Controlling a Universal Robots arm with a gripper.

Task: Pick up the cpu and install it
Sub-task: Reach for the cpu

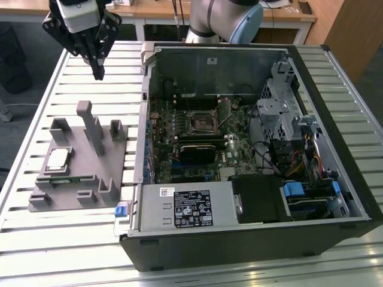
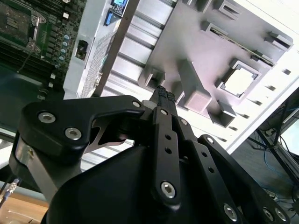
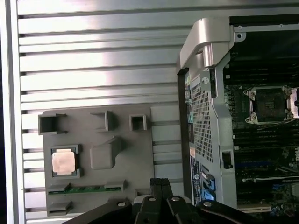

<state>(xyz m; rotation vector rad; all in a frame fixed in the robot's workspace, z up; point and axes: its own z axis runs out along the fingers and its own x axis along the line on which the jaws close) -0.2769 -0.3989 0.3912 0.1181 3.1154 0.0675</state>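
Gripper (image 1: 97,70) clenched, empty, hanging high near the grey tray (image 1: 84,179). Cpu (image 1: 58,158) lies in the tray's pocket (untouched). Advised: spread fingers, centre squarely, grip edges only.

A slatted aluminium table (image 1: 72,251) stands on a grey floor (image 1: 33,36). Behind it runs a wooden desk (image 1: 157,11), beside what may be a wooden cabinet (image 1: 353,30).

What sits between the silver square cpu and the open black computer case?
In the first wrist view: a grey upright post on the fixture next to the cpu, then bare slatted table before the case.
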